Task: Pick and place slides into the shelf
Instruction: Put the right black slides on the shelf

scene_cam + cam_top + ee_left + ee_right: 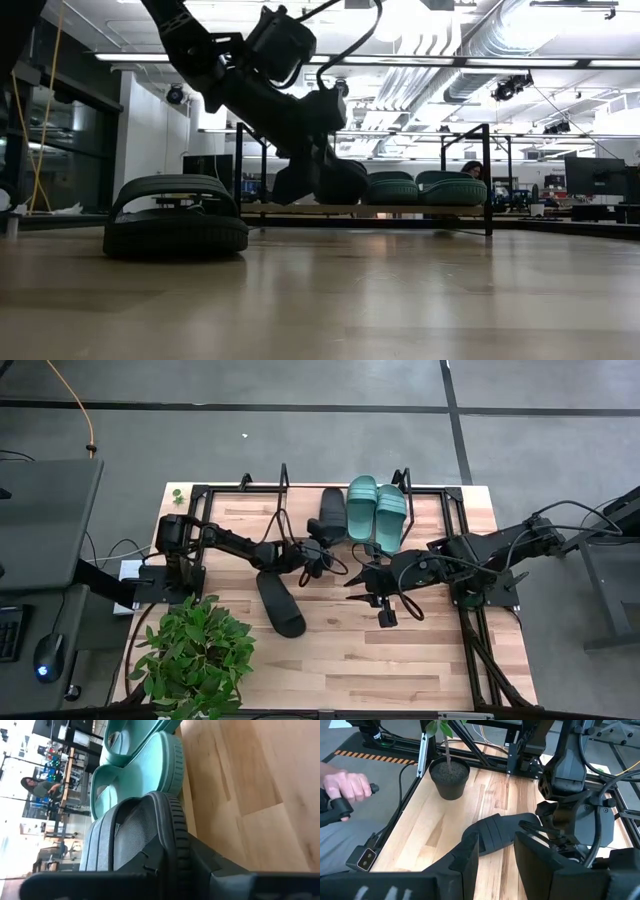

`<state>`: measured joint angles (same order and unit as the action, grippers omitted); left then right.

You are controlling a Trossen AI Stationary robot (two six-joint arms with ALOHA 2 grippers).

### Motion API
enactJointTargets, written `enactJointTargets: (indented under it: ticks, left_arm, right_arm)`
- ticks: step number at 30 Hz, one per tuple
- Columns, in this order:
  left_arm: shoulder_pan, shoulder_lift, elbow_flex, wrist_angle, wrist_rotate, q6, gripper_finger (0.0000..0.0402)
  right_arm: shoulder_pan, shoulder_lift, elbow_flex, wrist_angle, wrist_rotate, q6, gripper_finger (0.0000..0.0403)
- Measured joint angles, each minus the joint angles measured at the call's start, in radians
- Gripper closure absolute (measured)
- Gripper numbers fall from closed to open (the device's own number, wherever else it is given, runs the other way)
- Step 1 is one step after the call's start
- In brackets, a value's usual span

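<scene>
Pale wood and thin black metal make up the low shelf (440, 495) at the far edge of the bench (400, 660), and three of the four rubber slides sit on it: two teal green open-toe slides (377, 510) lie side by side, touching, and just to their left a black wide-strap slide (331, 515) rests with them. In the low view the teal pair (420, 189) lies flat on the shelf board, while the black one (340, 180) is partly hidden behind the left arm. The left hand (318, 550) is at the near end of that black slide; the left wrist view shows its ribbed black sole (150, 835) close against the dark fingers (230, 880), with the teal slides just beyond it, but whether the hand is closed on it cannot be told. The second black slide (281, 603) lies on the bare bench, well apart from the shelf, strap up. The right hand (386, 610) hangs over the middle of the bench, holding nothing, its fingers (465, 855) set apart with a clear gap. A potted green plant (192, 653) stands at the bench's near left corner. At the edge of the right wrist view a person's hand (347, 785) grips a dark handle, and beyond the shelf lies a bright open room with ceiling ducts.
</scene>
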<state>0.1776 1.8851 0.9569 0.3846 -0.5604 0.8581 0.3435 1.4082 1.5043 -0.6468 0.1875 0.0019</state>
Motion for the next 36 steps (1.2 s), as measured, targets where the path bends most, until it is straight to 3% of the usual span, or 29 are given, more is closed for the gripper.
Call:
enactJointTargets:
  ticks: [17, 36]
  left_arm:
    - [-0.001, 0.0, 0.0, -0.007, 0.085, -0.026, 0.0323]
    - [-0.001, 0.0, 0.0, -0.044, 0.082, -0.045, 0.0123]
  right_arm:
    - [0.0, 0.0, 0.0, 0.008, -0.001, 0.001, 0.0285]
    - [0.0, 0.012, 0.0, 0.009, -0.02, 0.002, 0.0285]
